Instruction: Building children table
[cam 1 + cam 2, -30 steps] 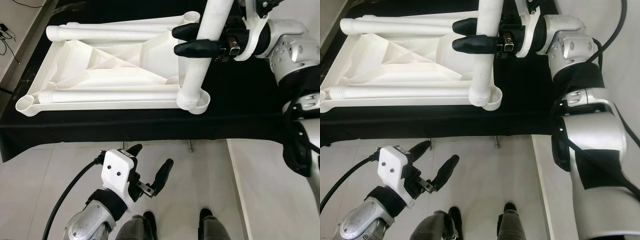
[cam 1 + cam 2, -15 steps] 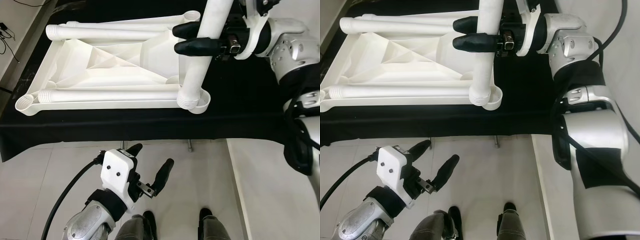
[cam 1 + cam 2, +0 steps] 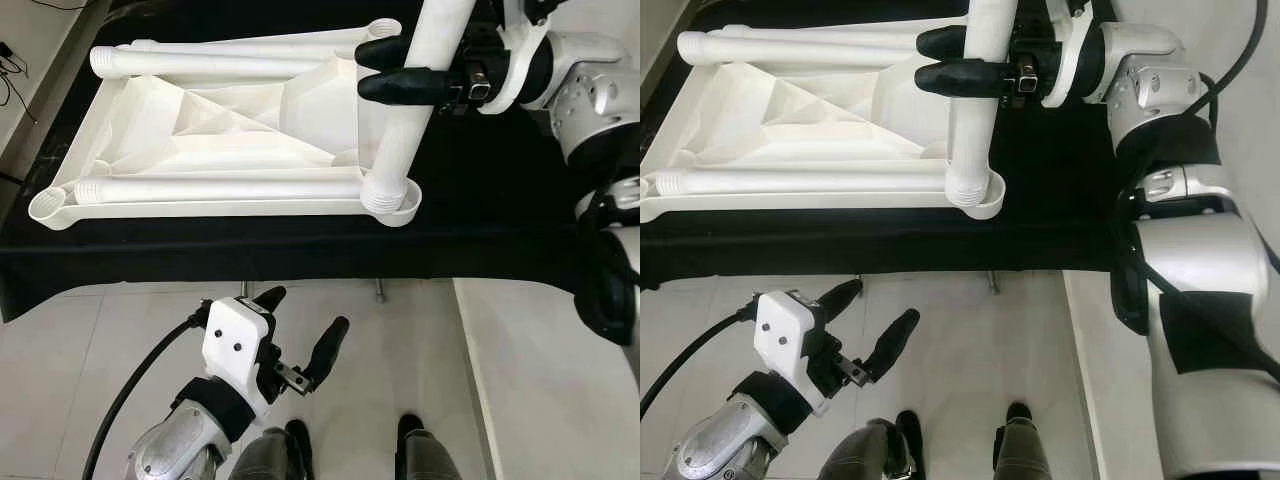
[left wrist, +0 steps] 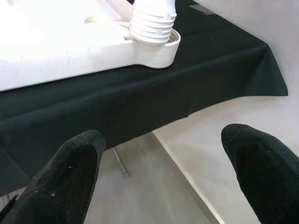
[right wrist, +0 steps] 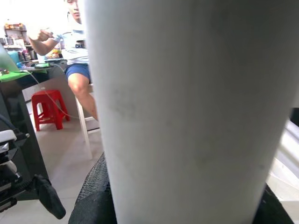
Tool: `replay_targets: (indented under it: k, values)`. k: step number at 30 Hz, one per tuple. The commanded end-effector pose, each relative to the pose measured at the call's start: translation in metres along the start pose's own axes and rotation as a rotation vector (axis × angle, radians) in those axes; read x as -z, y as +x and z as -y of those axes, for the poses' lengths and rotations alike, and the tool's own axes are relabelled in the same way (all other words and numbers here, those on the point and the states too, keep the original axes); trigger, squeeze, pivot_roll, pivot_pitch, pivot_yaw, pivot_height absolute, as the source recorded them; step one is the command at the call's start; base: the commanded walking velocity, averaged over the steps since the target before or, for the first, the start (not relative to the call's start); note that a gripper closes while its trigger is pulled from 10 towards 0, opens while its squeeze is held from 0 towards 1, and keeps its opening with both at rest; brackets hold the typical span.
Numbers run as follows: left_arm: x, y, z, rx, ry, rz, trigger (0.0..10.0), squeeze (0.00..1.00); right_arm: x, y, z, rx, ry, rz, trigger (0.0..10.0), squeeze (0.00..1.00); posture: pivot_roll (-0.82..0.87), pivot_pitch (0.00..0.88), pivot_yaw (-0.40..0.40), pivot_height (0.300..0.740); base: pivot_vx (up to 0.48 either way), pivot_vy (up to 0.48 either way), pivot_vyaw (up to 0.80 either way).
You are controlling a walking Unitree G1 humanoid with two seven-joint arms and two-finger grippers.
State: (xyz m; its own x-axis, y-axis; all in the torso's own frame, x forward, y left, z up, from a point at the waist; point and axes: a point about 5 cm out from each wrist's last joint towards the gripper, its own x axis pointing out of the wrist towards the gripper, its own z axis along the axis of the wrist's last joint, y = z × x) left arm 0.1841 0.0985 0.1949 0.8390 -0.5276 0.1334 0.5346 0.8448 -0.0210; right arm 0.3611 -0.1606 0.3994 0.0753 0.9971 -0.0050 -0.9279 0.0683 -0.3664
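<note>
A white plastic table top (image 3: pixel 230 115) lies upside down on a black-covered table (image 3: pixel 480 220). Two white legs (image 3: pixel 220 190) lie flat along its near and far sides. A third leg (image 3: pixel 400 150) stands nearly upright, its threaded end in the near right corner socket (image 3: pixel 405 207). My right gripper (image 3: pixel 368 70) is shut on this leg high up; its shaft (image 5: pixel 187 93) sits close before the right wrist camera. My left gripper (image 3: pixel 305 312) hangs open and empty over the floor below the table edge. The left wrist view looks between its fingers (image 4: pixel 70 172) at the socket (image 4: pixel 156 39).
The black cloth's front edge (image 3: pixel 250 270) hangs down just ahead of my left arm. Pale tiled floor (image 3: pixel 100 350) and my feet (image 3: pixel 420 440) lie below. A white raised surface (image 3: pixel 540 380) runs along the right. A seated person (image 5: pixel 74 42) and a red stool (image 5: pixel 46 109) are behind.
My right gripper has carried the leg's upper part slightly to the right and away, while its threaded end stays at the corner socket. The left arm has not moved.
</note>
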Motion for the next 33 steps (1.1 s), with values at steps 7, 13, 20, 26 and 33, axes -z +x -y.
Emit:
replay_targets:
  k: [7,13,20,26,33]
  values:
    - [0.001,-0.005,0.000,0.006,0.006,-0.026,10.0,0.00,0.005,-0.005,-0.001,-0.001,0.025,-0.054,10.0,0.00,0.02,0.386,0.111,0.740,0.000,0.000,0.00]
    - [0.002,-0.005,0.000,0.010,0.005,-0.028,10.0,0.00,0.008,-0.006,-0.002,-0.007,0.034,-0.072,10.0,0.00,0.01,0.384,0.114,0.740,0.000,0.000,0.00]
    - [0.003,-0.006,0.001,0.014,0.006,-0.033,10.0,0.00,0.010,-0.008,-0.002,-0.002,0.039,-0.081,10.0,0.00,0.02,0.377,0.115,0.740,0.000,0.000,0.00]
    - [0.003,-0.005,0.002,0.015,0.005,-0.032,10.0,0.00,0.015,-0.006,-0.005,-0.025,0.060,-0.100,10.0,0.00,0.02,0.374,0.114,0.740,0.000,0.000,0.00]
    - [0.002,-0.004,0.002,0.015,0.006,-0.029,10.0,0.00,0.023,-0.003,-0.011,-0.070,0.086,-0.146,10.0,0.00,0.01,0.379,0.113,0.740,0.000,0.000,0.00]
